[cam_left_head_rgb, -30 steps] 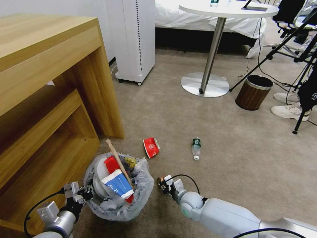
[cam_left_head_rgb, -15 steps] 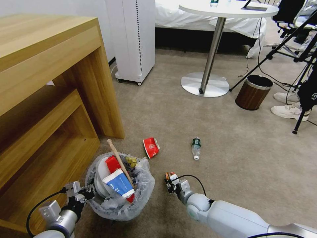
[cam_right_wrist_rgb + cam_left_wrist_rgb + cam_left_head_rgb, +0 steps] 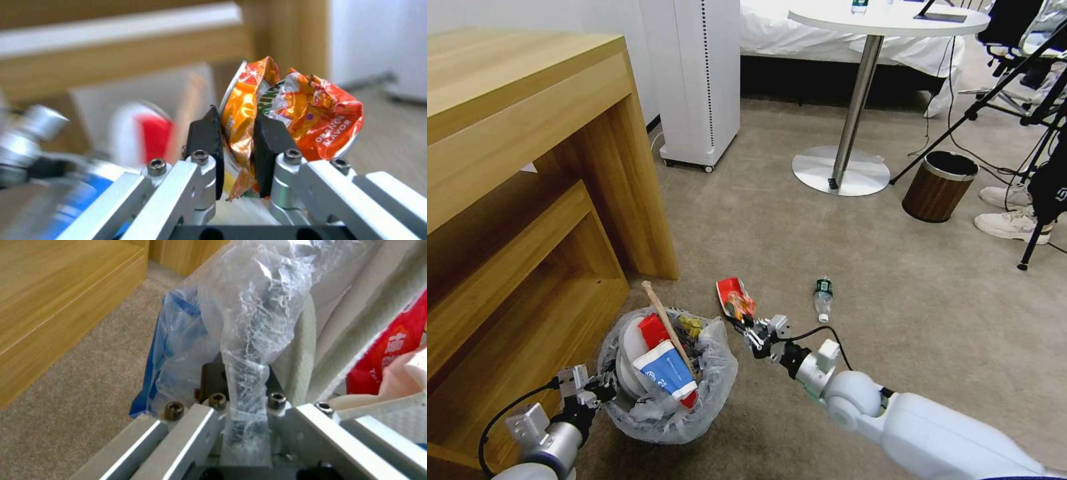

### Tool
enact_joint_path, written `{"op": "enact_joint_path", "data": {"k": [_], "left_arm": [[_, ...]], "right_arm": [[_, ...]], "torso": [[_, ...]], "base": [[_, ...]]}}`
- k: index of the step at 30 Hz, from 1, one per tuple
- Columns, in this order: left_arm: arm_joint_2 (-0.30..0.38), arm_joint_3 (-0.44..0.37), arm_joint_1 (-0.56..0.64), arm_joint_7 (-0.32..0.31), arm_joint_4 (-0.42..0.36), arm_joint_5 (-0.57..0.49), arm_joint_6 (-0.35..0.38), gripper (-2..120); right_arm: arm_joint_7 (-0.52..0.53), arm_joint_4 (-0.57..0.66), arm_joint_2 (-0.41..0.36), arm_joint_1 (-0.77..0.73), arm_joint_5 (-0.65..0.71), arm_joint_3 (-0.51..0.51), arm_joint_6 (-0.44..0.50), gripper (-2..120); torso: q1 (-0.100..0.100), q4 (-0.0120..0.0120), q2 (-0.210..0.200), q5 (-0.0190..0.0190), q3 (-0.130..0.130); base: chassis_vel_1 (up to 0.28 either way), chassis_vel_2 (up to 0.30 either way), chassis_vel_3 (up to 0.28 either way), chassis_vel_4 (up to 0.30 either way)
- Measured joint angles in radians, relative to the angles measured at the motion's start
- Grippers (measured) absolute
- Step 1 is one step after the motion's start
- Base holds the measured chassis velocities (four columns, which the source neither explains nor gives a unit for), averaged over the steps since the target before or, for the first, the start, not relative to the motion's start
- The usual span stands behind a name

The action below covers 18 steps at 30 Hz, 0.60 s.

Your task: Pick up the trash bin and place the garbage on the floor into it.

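Orange-flavour drink can, crushed, now clamped between the black pads of the right claw and lifted clear of the carpet, where a second ago that claw sat low on the floor near the trash bin; raised since and carried forward, so that in the head view the can overlaps the red-white paper cup lying on the carpet. Means one more piece of garbage is in hand and, by the look of it, only needs bringing over the bag's mouth. Left claw unmoved, closed on the bin's rim through the crinkly plastic liner, bin on the floor beside the wooden table, already packed with a blue-white carton, a wooden stick and red wrappers. Clear green-labelled bottle on the carpet, well apart from the bin, not yet collected
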Motion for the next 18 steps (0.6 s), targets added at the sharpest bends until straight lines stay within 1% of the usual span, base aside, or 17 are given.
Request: {"op": "enact_joint_path", "data": {"k": [2,4,6,7,8,9,10,12,13,14,15,17,18], "left_arm": [[-0.004,0.000,0.006,0.000,-0.010,0.004,0.001,0],[-0.005,0.000,0.009,0.000,-0.015,0.005,0.001,0],[-0.009,-0.002,0.013,-0.001,-0.029,0.006,0.003,0],[-0.009,-0.002,0.013,-0.001,-0.029,0.006,0.003,0],[-0.011,-0.003,0.015,-0.001,-0.036,0.007,0.003,0],[-0.015,-0.003,0.018,-0.001,-0.045,0.008,0.004,0],[-0.015,-0.003,0.018,-0.001,-0.045,0.008,0.004,0],[-0.022,-0.002,0.021,-0.001,-0.055,0.012,0.006,0],[-0.029,0.000,0.022,-0.001,-0.061,0.016,0.006,0],[-0.029,0.000,0.022,-0.001,-0.061,0.016,0.006,0],[-0.033,0.000,0.024,-0.001,-0.064,0.018,0.006,0],[-0.035,0.001,0.024,-0.001,-0.065,0.018,0.006,0],[-0.041,0.002,0.025,0.000,-0.069,0.022,0.006,0]], "right_arm": [[-0.060,0.074,-0.039,0.016,0.018,-0.002,0.032,12],[-0.074,0.097,-0.051,0.027,0.022,-0.010,0.035,12],[-0.090,0.156,-0.071,0.065,0.038,-0.051,0.024,12],[-0.090,0.156,-0.071,0.065,0.038,-0.051,0.024,12],[-0.088,0.178,-0.075,0.085,0.050,-0.078,0.010,12],[-0.075,0.201,-0.076,0.119,0.069,-0.124,-0.011,12],[-0.075,0.201,-0.076,0.119,0.069,-0.124,-0.011,12],[-0.042,0.221,-0.071,0.181,0.093,-0.210,-0.037,12],[-0.015,0.223,-0.056,0.236,0.111,-0.285,-0.058,12],[-0.015,0.223,-0.056,0.236,0.111,-0.285,-0.058,12],[0.008,0.224,-0.043,0.271,0.125,-0.327,-0.074,12],[0.019,0.224,-0.037,0.288,0.132,-0.344,-0.081,12],[0.059,0.225,-0.017,0.348,0.164,-0.401,-0.108,12]], "torso": [[0.000,0.0000,0.000,0.0001,0.000],[0.000,0.0000,0.000,-0.0001,0.000],[0.000,0.0000,0.000,0.0001,0.000],[0.000,0.0000,0.000,0.0001,0.000],[0.000,-0.0001,0.000,0.0000,0.000],[0.000,-0.0001,0.000,0.0002,0.000],[0.000,-0.0001,0.000,0.0002,0.000],[0.000,0.0000,0.000,-0.0002,0.000],[0.000,-0.0001,0.000,0.0000,0.000],[0.000,-0.0001,0.000,0.0000,0.000],[0.000,0.0000,0.000,0.0003,0.000],[0.000,0.0000,0.000,0.0002,0.000],[0.000,0.0000,0.000,-0.0001,0.000]], "base": [[0.000,0.000,0.000,0.000],[0.000,0.000,0.000,0.000],[0.000,0.000,0.000,0.000],[0.000,0.000,0.000,0.000],[0.000,0.000,0.000,0.000],[0.000,0.000,0.000,0.000],[0.000,0.000,0.000,0.000],[0.000,0.000,0.000,0.000],[0.000,0.000,0.000,0.000],[0.000,0.000,0.000,0.000],[0.000,0.000,0.000,0.000],[0.000,0.000,0.000,0.000],[0.000,0.000,0.000,0.000]]}}
